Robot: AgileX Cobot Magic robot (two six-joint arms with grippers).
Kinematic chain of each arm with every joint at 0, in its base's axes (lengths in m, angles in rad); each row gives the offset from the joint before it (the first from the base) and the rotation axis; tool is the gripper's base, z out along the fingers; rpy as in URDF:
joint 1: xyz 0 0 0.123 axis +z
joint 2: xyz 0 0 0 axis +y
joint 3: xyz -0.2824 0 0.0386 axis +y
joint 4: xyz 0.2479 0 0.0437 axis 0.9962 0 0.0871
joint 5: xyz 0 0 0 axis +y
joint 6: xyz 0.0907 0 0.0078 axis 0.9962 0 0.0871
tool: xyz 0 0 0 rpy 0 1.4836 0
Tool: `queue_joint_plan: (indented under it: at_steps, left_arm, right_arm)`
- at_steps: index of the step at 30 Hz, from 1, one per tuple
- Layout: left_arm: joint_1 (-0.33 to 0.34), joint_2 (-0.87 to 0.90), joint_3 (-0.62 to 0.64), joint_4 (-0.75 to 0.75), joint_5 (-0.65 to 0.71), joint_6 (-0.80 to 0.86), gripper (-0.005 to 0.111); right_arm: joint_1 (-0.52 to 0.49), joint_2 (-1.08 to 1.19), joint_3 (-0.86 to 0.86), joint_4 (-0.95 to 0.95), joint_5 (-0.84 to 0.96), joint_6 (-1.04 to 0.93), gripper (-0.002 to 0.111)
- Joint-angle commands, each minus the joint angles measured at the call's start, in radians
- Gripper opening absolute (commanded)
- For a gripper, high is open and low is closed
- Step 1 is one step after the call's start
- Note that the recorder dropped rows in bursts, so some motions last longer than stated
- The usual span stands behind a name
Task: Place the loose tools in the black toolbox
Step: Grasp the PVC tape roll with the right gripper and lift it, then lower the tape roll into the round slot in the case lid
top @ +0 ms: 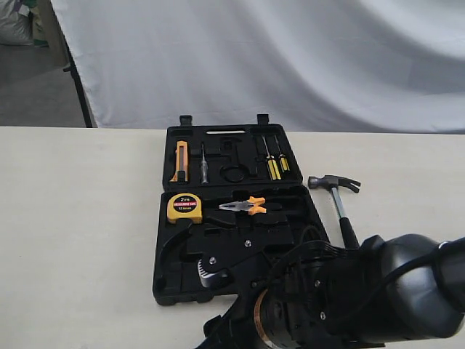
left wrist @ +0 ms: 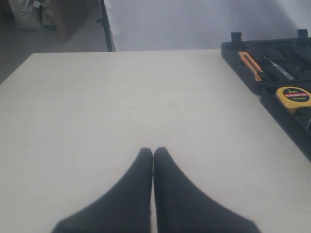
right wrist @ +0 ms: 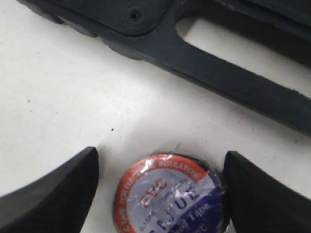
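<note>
Barely started, tbh. Got right gripper (right wrist: 160, 162) spread wide around the tape (right wrist: 170, 199), down on the table (left wrist: 121, 97) beside the toolbox (top: 167, 283). Seeing left gripper (left wrist: 153, 153) pinched closed, empty. Also need to box the hammer (top: 336, 196), lying just right of it.

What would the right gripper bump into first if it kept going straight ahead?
Probably the tape roll, lying on the table between its open fingers. Beyond that comes the slot handle of the black toolbox, though depth is unclear.
</note>
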Motion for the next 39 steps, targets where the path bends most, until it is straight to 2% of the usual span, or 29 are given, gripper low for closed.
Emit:
queue_joint_plan:
  at_steps: [1, 5, 7, 14, 15, 16, 22, 25, 30, 39]
  left_arm:
    - [0.025, -0.003, -0.003, 0.004, -0.007, -0.005, 0.001]
    - [0.025, -0.003, -0.003, 0.004, -0.007, -0.005, 0.001]
    - [0.025, -0.003, -0.003, 0.004, -0.007, -0.005, 0.001]
    - [0.025, -0.003, -0.003, 0.004, -0.007, -0.005, 0.001]
    - [0.025, -0.003, -0.003, 0.004, -0.007, -0.005, 0.001]
    - [0.025, -0.003, -0.003, 0.004, -0.007, -0.005, 0.001]
    - [0.025, -0.003, -0.003, 0.004, -0.007, -0.005, 0.001]
    - [0.025, -0.003, -0.003, 0.004, -0.007, -0.005, 0.001]
    - [0.025, -0.003, -0.003, 0.004, -0.007, -0.005, 0.001]
    - [0.025, -0.003, -0.003, 0.004, -0.007, -0.005, 0.001]
  right_arm:
    - [-0.001, 0.004, 0.003, -0.001, -0.011, 0.000, 0.068]
    - [-0.001, 0.004, 0.003, 0.027, -0.011, -0.008, 0.067]
    - [-0.001, 0.004, 0.003, 0.027, -0.009, -0.008, 0.062]
    - [-0.001, 0.004, 0.003, 0.027, -0.004, -0.010, 0.017]
    - [-0.001, -0.013, 0.003, 0.027, -0.003, -0.010, 0.002]
    - [-0.001, -0.026, 0.003, 0.027, -0.003, -0.010, 0.000]
    - [-0.017, -0.187, -0.014, 0.023, 0.010, -0.010, 0.000]
    - [-0.110, -0.190, -0.121, -0.013, 0.037, -0.015, 0.000]
    - [-0.271, -0.051, -0.345, -0.091, 0.012, -0.015, 0.000]
    - [-0.379, 0.244, -0.659, -0.093, -0.116, -0.030, 0.000]
